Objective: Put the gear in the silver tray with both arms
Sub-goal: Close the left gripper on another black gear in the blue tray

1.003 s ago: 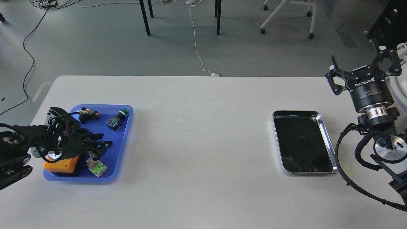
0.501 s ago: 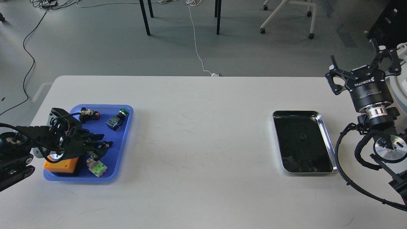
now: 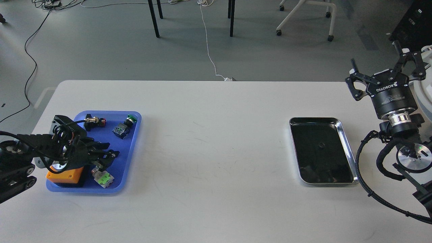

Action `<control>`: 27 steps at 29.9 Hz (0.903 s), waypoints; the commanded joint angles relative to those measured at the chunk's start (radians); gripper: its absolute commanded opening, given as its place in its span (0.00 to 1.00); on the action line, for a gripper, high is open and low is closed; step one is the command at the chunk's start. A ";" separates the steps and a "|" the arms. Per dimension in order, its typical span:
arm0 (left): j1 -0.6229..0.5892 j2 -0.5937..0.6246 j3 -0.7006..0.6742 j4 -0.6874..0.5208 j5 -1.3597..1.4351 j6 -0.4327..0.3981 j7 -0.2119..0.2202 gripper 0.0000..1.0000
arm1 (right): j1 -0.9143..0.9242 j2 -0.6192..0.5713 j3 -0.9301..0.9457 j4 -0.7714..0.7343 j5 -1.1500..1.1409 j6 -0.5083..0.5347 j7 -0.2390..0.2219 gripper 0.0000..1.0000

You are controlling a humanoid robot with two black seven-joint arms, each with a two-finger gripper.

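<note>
Progress looks slight, judging by how things lie: the silver tray sits on the right side of the table, and its dark mirror-like bottom carries nothing that can be read as a gear; a small dark speck near its middle is too tiny to name and may be only a reflection. Everything to be moved seems to be over on the left, in the blue tray, where an orange block, a green-and-white part, a green-capped push button, a small blue-grey module and a brass-tipped black connector lie well apart from the silver tray. Which of these, if any, is the gear cannot be told; it may be hidden under the arm. The left claw reaches low over the blue tray, its dark fingers pointing toward the green-and-white part and lying to the right of the orange block, but they merge with the arm's own shadowy linkage, so I cannot tell whether they are spread, pressed together or pinching something. The right claw is raised beyond the table's far right corner, its two fingers spread wide and empty, touching nothing. By my reading, pickup, carry across and release into the silver tray all remain.
</note>
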 commanded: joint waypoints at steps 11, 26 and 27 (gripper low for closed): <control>0.022 0.000 0.000 0.008 0.006 0.000 -0.002 0.46 | 0.002 -0.002 0.000 0.000 0.000 0.000 0.000 0.99; 0.018 -0.003 -0.002 0.010 0.001 0.000 -0.002 0.38 | 0.002 -0.002 0.002 0.000 0.000 0.000 0.000 0.99; 0.018 -0.001 -0.002 0.010 0.001 0.000 -0.002 0.37 | 0.002 -0.002 0.002 0.000 0.000 0.000 0.000 0.99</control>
